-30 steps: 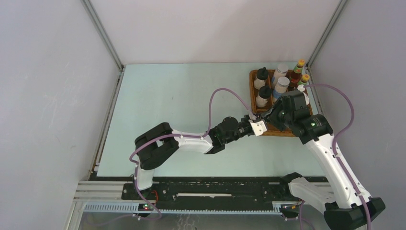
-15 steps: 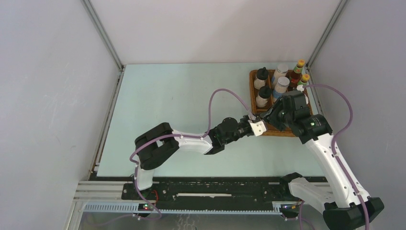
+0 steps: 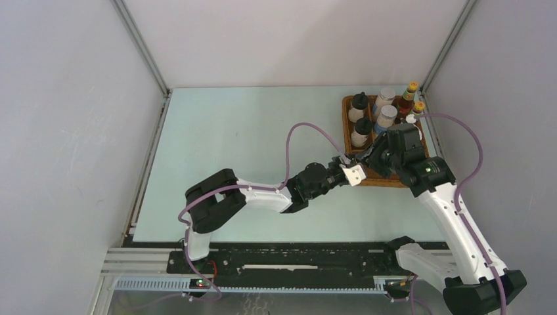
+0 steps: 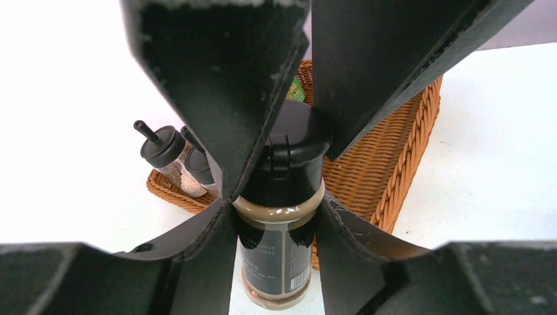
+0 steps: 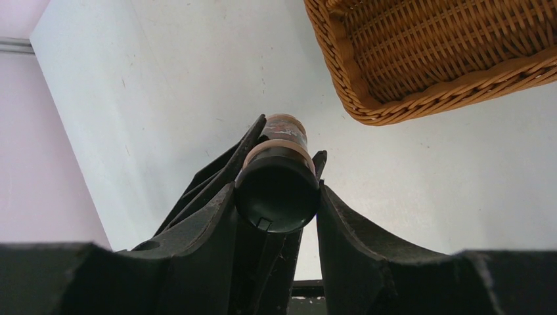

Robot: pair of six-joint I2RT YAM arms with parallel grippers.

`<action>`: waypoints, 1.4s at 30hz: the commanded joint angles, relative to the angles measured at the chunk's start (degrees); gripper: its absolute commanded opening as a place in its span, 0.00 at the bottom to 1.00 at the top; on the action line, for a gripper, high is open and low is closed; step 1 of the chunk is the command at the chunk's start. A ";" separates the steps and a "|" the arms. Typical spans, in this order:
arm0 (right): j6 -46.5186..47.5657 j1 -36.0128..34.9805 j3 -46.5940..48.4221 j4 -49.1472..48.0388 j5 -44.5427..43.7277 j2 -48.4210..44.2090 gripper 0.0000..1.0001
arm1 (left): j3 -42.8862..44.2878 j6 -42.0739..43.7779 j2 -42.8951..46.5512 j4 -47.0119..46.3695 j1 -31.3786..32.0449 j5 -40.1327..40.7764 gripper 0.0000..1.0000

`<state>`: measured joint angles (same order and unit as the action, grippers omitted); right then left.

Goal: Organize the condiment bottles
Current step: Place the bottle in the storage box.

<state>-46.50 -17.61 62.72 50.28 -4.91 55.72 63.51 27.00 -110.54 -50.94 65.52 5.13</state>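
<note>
As nothing has shifted this past second: black-lidded spice jar (image 4: 279,216), gripped by left fingers (image 4: 197,239) and right fingers (image 5: 203,223) together; handover judged unfinished, wicker tray (image 5: 427,59) upper right.

No readable wording in any view.
The dark-labelled jar (image 4: 274,252) carries a barcode (image 4: 299,281) and pale fine print, too small to make out.

the dark jar (image 4: 279,210) carries print too small to read.
</note>
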 commanded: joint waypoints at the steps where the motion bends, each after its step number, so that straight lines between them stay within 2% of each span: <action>1: 0.19 0.64 -0.23 -1.72 -0.89 -0.62 0.00 | -0.92 0.39 3.23 -5.69 0.64 1.38 0.52; 6: 0.35 0.67 -0.18 -2.19 -0.53 -0.79 0.00 | -1.08 0.73 3.45 -5.44 0.67 0.71 0.68; 8: 0.44 0.65 -0.20 -2.35 -0.45 -0.80 0.00 | -1.10 0.94 3.49 -5.27 0.67 0.51 0.70; 25: 1.89 1.23 1.21 -2.25 -2.84 -0.37 0.00 | -2.13 -0.02 4.87 -4.71 0.73 0.04 0.73; 42: 4.57 3.23 3.33 -3.30 -5.95 3.94 0.00 | -3.78 -1.94 6.38 -4.32 1.53 0.03 0.73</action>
<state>-43.75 -14.92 62.74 49.84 -8.88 59.00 61.28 26.33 -107.79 -53.04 66.37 5.37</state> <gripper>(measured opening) 0.514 0.734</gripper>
